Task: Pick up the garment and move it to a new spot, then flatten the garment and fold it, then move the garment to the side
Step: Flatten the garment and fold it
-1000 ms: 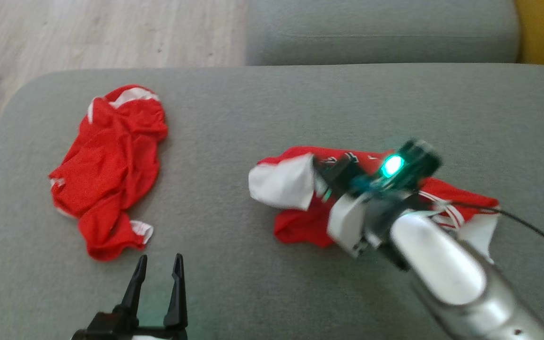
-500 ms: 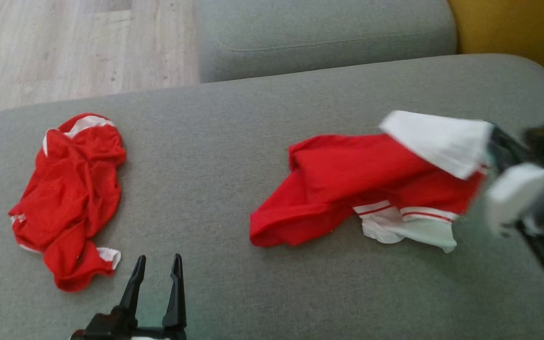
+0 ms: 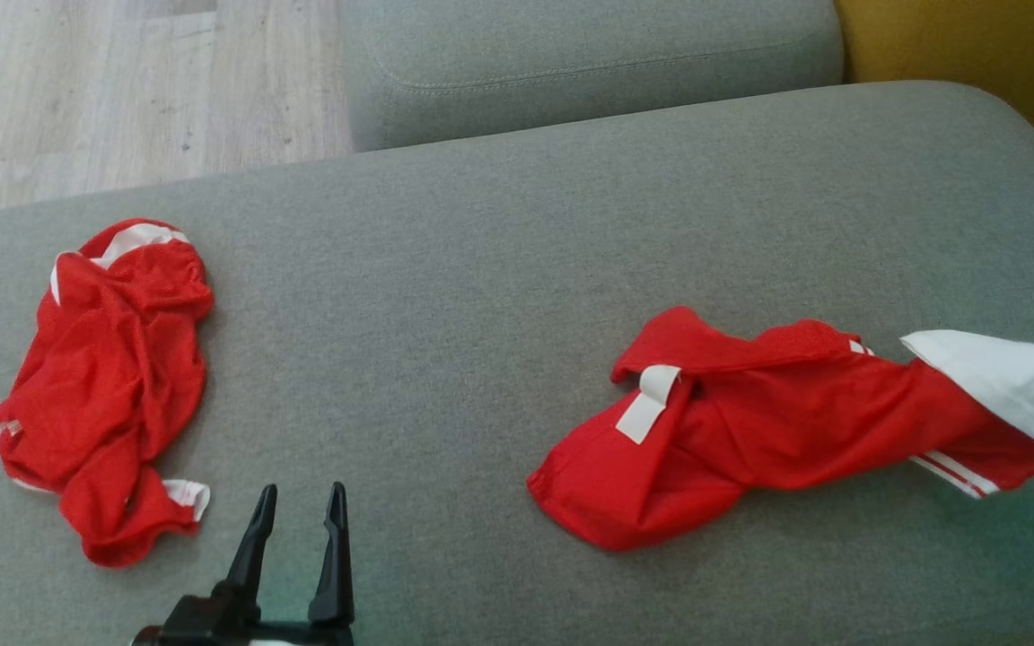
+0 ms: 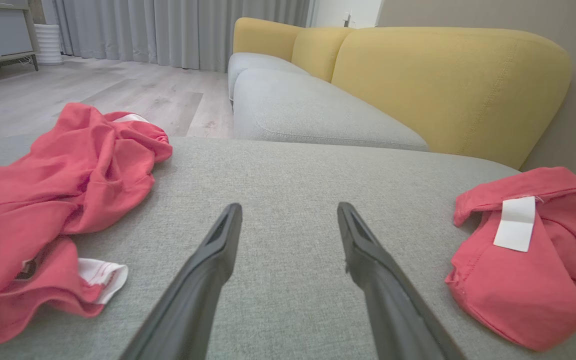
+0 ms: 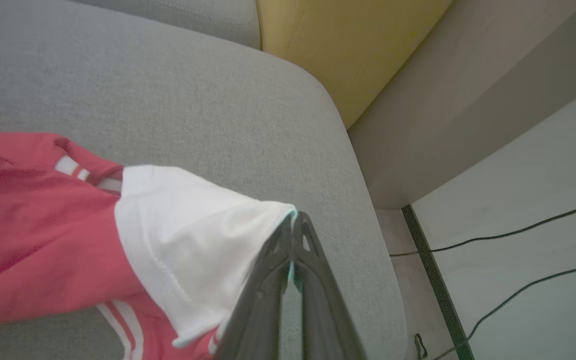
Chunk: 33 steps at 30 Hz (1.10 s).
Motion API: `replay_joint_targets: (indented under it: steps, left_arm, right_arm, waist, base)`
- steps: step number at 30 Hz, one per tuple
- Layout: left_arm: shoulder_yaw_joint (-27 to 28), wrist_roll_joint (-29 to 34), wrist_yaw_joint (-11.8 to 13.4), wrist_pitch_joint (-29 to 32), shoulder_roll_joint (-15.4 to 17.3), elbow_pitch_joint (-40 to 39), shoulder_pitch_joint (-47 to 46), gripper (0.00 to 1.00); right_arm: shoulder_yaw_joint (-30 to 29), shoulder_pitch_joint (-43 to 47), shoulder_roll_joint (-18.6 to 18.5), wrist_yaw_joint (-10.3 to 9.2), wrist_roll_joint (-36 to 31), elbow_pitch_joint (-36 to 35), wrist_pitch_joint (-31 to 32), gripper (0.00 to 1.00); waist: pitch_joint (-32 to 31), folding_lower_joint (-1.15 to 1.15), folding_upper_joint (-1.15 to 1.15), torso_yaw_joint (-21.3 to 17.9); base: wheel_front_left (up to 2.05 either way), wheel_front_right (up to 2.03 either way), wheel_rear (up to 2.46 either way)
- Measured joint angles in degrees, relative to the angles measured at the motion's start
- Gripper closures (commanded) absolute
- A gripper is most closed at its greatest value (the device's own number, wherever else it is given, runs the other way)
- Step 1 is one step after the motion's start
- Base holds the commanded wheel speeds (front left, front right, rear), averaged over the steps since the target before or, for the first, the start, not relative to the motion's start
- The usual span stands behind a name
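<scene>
Two red garments lie on the wide grey fabric seat cushion (image 3: pixel 481 296). The task's one, a crumpled red jersey (image 3: pixel 750 431) with white sleeves and striped trim, rests on the cushion's right half, stretched toward the right edge. One white sleeve (image 5: pixel 183 240) runs up into the right gripper (image 5: pixel 295 220). Its two dark fingers are pressed together on the sleeve's hem, with the cloth pinched at the tips. The sleeve is lifted and drawn taut from that point, while the red body lies on the cushion. One white label (image 3: pixel 647 404) shows near the jersey's left end.

The other garment, a bunched red shirt (image 3: pixel 104 386) with white edging, lies well apart at the cushion's left end. The left gripper (image 3: pixel 302 489) is at the near edge of the cushion, between the two garments and nearer the shirt. Its two fingers are spread with nothing between them, and they touch neither garment.

There are two grippers and three seat cushions, the second grey cushion (image 3: pixel 589 63) lying behind the first. Three yellow back cushions (image 4: pixel 448 85) stand along the sofa. A pale wooden floor (image 3: pixel 122 90) lies beyond. Two thin dark cables (image 5: pixel 518 232) cross the pale ground beside the sofa.
</scene>
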Motion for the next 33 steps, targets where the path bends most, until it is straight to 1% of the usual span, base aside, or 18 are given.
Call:
replay_joint_targets:
  steps: [1,2,3,9,13,16,17,19,23,25,29,33]
  left_arm:
    - [0.0,0.0,-0.01,0.0,0.0,0.0,-0.02,0.0]
    - [-0.02,0.0,0.0,0.0,0.0,0.0,-0.02,0.0]
    - [-0.05,-0.01,0.0,0.0,0.0,0.01,-0.02,0.0]
    - [-0.25,0.0,0.01,0.0,0.0,0.0,-0.03,0.0]
    - [-0.24,0.01,0.01,0.0,-0.01,-0.01,-0.03,0.0]
    - [-0.13,0.36,-0.01,0.0,-0.01,-0.01,-0.02,0.0]
    - [-0.1,0.53,-0.02,0.0,-0.01,-0.01,-0.03,0.0]
    - [-0.07,0.53,-0.45,0.0,-0.01,0.0,-0.03,0.0]
    - [-0.11,0.59,-0.54,0.0,-0.01,0.04,-0.15,0.0]
    - [-0.29,0.59,-0.7,0.0,-0.01,0.12,-0.48,0.0]
    - [-0.64,0.58,-0.97,0.0,-0.02,0.15,-1.96,0.0]
    - [-1.07,0.47,-0.93,0.0,-0.03,0.32,-2.13,0.0]
  right_arm:
    - [0.33,0.02,0.01,0.0,-0.76,0.65,0.02,1.0]
    - [0.51,0.02,0.1,0.0,-1.09,1.1,0.01,0.54]
    - [0.94,0.02,0.11,0.0,-1.23,1.45,-0.02,0.0]
    - [1.37,1.87,-0.15,0.0,-1.81,1.41,1.14,0.0]
    - [1.9,3.71,-0.21,0.0,-1.55,-2.3,1.79,0.0]
    - [4.08,4.61,0.02,0.0,-1.46,-7.1,0.21,0.0]
    - [5.31,4.59,0.22,0.0,-1.29,-8.47,-0.38,0.0]
    - [9.6,4.55,0.66,0.0,-1.14,-10.65,-1.54,0.0]
    - [19.4,3.94,1.97,0.0,-0.94,-11.14,-2.65,0.0]
    - [23.38,1.81,1.81,0.0,-0.73,-9.56,-3.23,0.0]
    - [29.84,-5.37,1.18,0.0,-1.47,-4.8,-4.6,0.0]
    - [33.38,-11.29,1.02,0.0,-2.23,0.96,-5.42,0.0]
  waist:
    - [0.01,0.0,0.0,-0.09]
    - [-0.02,0.0,0.0,-0.17]
    - [-0.08,0.0,0.0,-0.24]
    - [0.19,0.0,0.0,-0.44]
    - [0.54,0.0,0.0,-0.63]
    - [0.72,0.0,0.0,-0.96]
    - [0.75,0.0,0.0,-1.14]
    - [0.8,0.0,0.0,-1.51]
    - [1.05,0.0,0.0,-1.8]
    - [1.25,0.0,0.0,-1.56]
    - [1.76,0.0,0.0,-0.4]
    - [2.33,0.0,0.0,1.3]
  base:
    - [0.0,0.0,0.0]
    - [0.0,0.0,0.0]
    - [0.0,0.0,0.0]
    - [0.0,0.0,0.0]
    - [0.0,0.0,0.0]
    - [0.0,0.0,0.0]
    - [0.0,0.0,0.0]
    - [0.0,0.0,0.0]
    - [0.0,0.0,0.0]
    - [0.0,0.0,0.0]
    - [0.0,0.0,0.0]
    - [0.0,0.0,0.0]
